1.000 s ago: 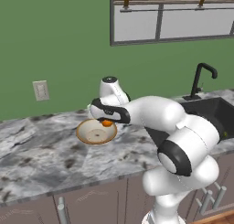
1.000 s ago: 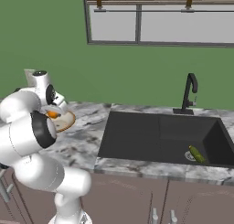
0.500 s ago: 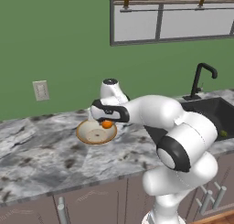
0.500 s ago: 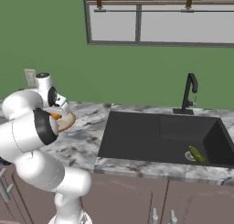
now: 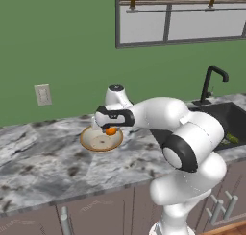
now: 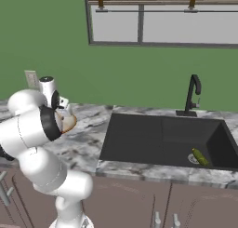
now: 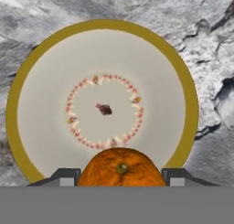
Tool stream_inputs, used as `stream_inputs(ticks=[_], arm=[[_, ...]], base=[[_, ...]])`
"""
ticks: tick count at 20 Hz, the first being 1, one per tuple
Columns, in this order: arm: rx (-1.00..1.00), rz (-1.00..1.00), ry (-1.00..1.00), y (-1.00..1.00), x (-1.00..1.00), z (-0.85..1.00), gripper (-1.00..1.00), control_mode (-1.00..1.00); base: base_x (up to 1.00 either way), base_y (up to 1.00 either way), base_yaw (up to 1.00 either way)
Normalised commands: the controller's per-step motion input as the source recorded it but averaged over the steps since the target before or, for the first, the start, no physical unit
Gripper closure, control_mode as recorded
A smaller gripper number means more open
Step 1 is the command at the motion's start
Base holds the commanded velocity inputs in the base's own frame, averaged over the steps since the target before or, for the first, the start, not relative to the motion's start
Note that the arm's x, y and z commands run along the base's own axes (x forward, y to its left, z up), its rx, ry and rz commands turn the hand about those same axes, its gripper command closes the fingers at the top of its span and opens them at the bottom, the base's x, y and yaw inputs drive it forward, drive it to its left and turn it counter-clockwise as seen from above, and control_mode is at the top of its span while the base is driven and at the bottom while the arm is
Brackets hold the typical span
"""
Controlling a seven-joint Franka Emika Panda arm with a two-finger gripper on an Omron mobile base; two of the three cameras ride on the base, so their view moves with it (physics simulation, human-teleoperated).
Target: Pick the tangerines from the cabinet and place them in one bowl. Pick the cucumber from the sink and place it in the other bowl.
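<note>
Gripper [image 5: 111,132] clamped on the bright orange tangerine [image 7: 121,168], poised right above the beige bowl [image 7: 103,35] on the marble counter [image 5: 38,157]. Over in the black sink [image 6: 153,141], cucumber [image 6: 200,157] lying beside the drain

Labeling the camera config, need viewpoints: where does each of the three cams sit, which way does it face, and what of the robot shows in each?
Left base view: behind-left of the arm, looking forward and down at the counter; arm reaches to the bowl, end effector holding a tangerine.
Right base view: behind-right, facing the sink with the cucumber; arm at left.
Hand view: on the hand, looking down into the bowl; fingertips flank the tangerine.
Shared: bowl, sink.
</note>
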Motion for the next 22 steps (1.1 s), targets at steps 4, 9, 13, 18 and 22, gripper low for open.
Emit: stream_inputs(ticks=[4, 9, 13, 18, 22], arm=[[0.0, 0.07, 0.0, 0.13, 0.25, -0.04, 1.0, -1.0], [0.0, 0.02, 0.01, 0.09, 0.26, -0.19, 1.0, -1.0], [0.0, 0.0, 0.0, 0.01, 0.31, -0.2, 1.0, -1.0], [0.0, 0.02, 0.0, 0.06, 0.11, -0.12, 1.0, -1.0], [0.0, 0.05, 0.0, 0.21, 0.0, -0.05, 1.0, -1.0]], base=[[0.0, 0.0, 0.0], [0.0, 0.0, 0.0], [0.0, 0.0, 0.0], [0.0, 0.0, 0.0], [0.0, 0.0, 0.0]])
